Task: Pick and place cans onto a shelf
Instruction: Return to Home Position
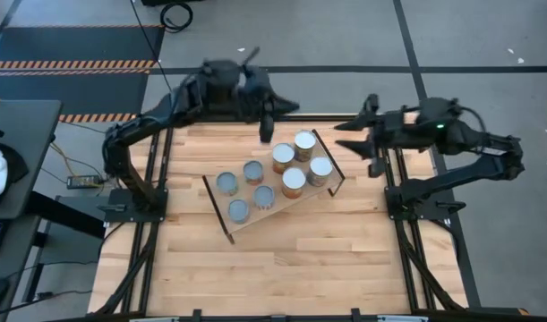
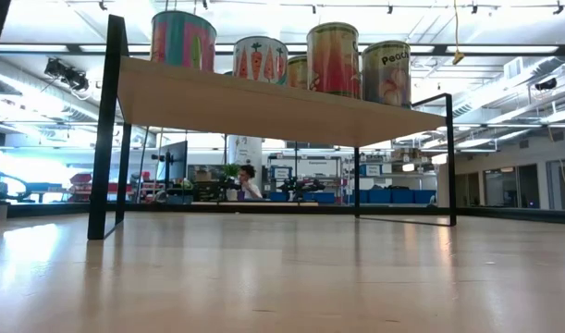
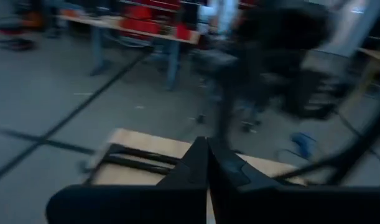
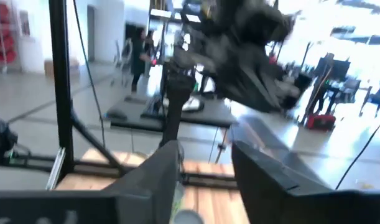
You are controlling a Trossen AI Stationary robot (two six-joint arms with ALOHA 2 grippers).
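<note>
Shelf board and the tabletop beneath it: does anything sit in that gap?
No. In the low view the table under the shelf is bare; the cans stand on top of it.

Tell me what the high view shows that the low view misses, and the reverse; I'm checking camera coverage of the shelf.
Only the high view: both arms, the left gripper behind the shelf, the right gripper off its right end, and all eight cans countable by their tops. Only the low view: the cans' painted labels, the shelf's underside, a person in the room behind. Both: the shelf with cans standing on it.
</note>
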